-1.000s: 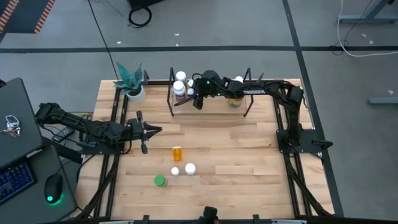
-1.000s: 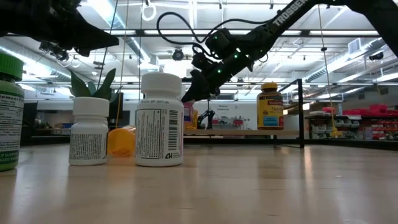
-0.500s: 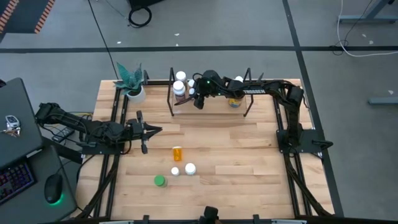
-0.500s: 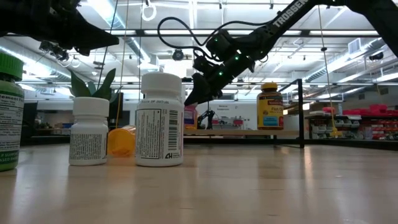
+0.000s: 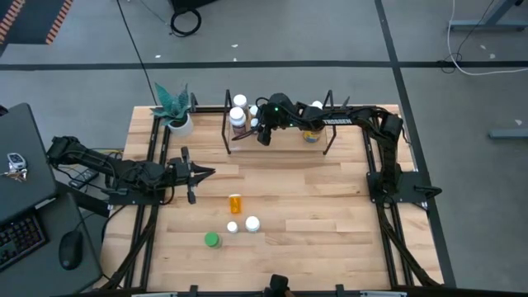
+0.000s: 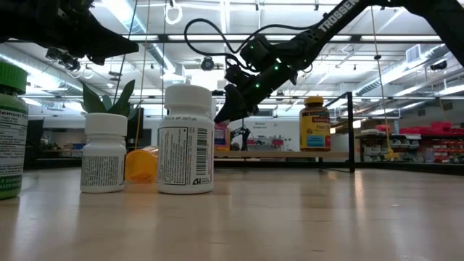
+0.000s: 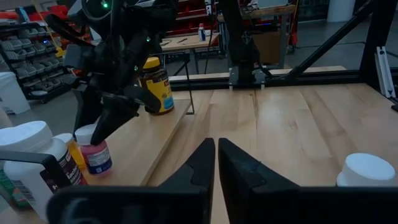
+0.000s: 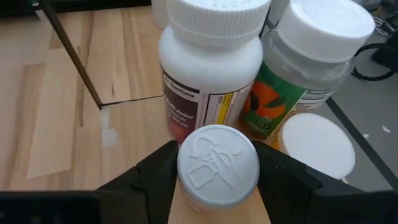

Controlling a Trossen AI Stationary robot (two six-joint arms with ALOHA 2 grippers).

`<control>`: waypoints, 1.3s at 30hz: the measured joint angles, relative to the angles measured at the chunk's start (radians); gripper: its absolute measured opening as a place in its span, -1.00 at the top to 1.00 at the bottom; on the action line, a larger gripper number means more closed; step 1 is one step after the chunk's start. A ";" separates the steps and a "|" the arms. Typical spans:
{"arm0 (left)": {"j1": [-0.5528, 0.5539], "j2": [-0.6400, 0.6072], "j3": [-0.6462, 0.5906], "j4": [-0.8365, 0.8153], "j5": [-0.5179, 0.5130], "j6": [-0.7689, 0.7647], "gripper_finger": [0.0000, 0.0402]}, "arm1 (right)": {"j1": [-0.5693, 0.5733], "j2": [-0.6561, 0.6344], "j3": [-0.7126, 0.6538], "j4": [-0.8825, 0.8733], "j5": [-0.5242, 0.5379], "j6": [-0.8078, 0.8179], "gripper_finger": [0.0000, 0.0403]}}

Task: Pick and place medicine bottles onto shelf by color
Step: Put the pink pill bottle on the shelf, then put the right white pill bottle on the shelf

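Nearest the low camera there's a green-capped bottle (image 6: 11,130) cut off at the edge, label text too cropped to read. Next to it stand two white-capped bottles: a smaller one (image 6: 104,152) and a taller one (image 6: 187,139) with a barcode and fine print I can't make out. The orange bottle (image 6: 143,164) lies on its side just behind and between them.

Further back, the left gripper (image 5: 200,172) hangs over the table's left-middle, fingers pinched together with nothing in them.

At the far edge sits the shelf (image 5: 280,132). The right gripper (image 5: 262,132) is at its left part, jaws narrow around a small pink bottle with a white cap (image 8: 217,165); whether it's still clamped or letting go, I can't tell. Just behind that are more white-capped bottles (image 8: 214,56), one with a red and yellow label, one green and orange. The amber bottle with yellow lid (image 6: 315,123) stands further along the shelf. "TROSSEN" is printed on the right arm (image 6: 337,16).
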 joint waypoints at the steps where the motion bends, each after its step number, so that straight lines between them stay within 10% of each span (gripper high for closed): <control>1: 0.000 0.000 0.000 0.000 0.000 0.000 0.87 | 0.000 0.000 0.000 0.000 0.000 0.000 -0.05; 23: 0.000 0.000 -0.001 0.000 0.000 -0.001 0.87 | 0.016 -0.123 0.000 -0.059 0.010 0.021 -0.18; 39: 0.000 0.000 -0.001 -0.007 0.000 0.000 0.86 | 0.444 -0.162 0.000 -0.097 0.041 0.083 -0.23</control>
